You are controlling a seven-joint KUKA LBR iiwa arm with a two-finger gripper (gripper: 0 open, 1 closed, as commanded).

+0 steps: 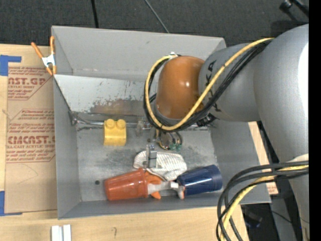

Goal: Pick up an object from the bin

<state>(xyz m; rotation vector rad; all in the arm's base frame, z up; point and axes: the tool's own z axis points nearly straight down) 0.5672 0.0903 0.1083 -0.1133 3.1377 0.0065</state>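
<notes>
In the near part of the bin (90, 172), close to the front wall, two cup-like things lay on their sides, end to end. The orange cup (128, 186) was on the left with its wide end rightward, narrowing to the left. The dark blue cup (201, 179) was on the right, its pale end turned toward the orange one.

Just behind them, touching both, lay a white crumpled wad (165, 163). Its long axis ran roughly left to right across the bin, with the right end dipping slightly toward the near wall. It had no clear front or point. Its surface was soft-looking and folded, white with faint grey striping, flattened rather than balled.

The gripper (151, 156) stood directly above the wad's left half, low, with its tip at or against the wad's upper surface; actual contact could not be made out. Whether the pincer was apart or together could not be told from this angle. Nothing was seen lifted.

Further back and to the left, well apart from the wad, a yellow studded block (115, 132) sat upright on the floor near the far wall. Above the gripper were the wrist's orange cover (178, 87), looped yellow-and-black cables (148, 92), and the grey arm (266, 74) entering from the right.
</notes>
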